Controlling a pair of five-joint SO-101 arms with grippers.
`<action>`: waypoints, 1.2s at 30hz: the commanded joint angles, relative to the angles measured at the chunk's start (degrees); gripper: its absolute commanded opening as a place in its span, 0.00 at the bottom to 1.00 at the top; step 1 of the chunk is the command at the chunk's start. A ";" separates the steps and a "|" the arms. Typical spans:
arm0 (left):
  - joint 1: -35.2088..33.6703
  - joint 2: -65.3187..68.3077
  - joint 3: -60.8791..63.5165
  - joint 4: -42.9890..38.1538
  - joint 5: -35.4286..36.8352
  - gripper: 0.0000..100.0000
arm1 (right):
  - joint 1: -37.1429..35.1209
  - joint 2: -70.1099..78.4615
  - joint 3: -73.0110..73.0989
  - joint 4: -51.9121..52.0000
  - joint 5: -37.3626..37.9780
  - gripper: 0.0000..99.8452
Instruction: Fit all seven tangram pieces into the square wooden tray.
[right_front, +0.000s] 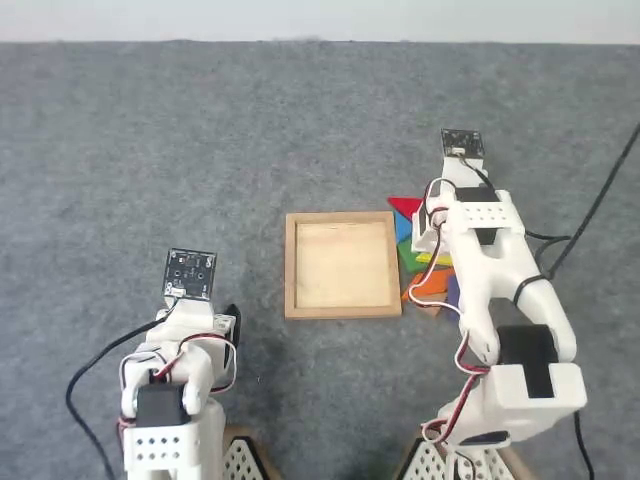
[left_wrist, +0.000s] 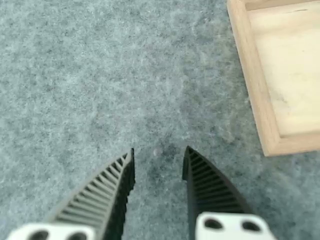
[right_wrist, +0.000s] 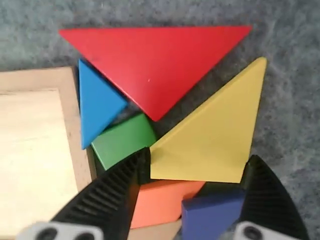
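Right gripper (right_wrist: 199, 159) astride yellow triangle (right_wrist: 216, 132)

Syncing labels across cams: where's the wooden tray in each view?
High view: wooden tray near picture centre, coloured pieces along its picture-right edge.
Left wrist view: one corner of the wooden tray, off to the side ahead of the left gripper.
Right wrist view: its rim next to the blue triangle.
Shared landmark: grey mat under everything.

The tray (right_front: 291, 265) is pale wood; red triangle (right_wrist: 160, 65), yellow triangle (right_wrist: 215, 135), blue triangle (right_wrist: 97, 102), green piece (right_wrist: 122, 141), orange piece (right_wrist: 160, 201), navy piece (right_wrist: 210, 216).
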 joint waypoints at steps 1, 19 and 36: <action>0.09 -1.58 -0.48 0.53 -0.35 0.15 | 4.18 0.22 -1.14 1.01 0.00 0.31; 0.09 -1.58 -0.48 0.53 -0.35 0.15 | 11.91 -0.57 -10.29 9.89 5.45 0.31; 0.09 -1.58 -0.48 0.53 -0.35 0.15 | 2.77 9.19 -14.24 9.80 -17.23 0.31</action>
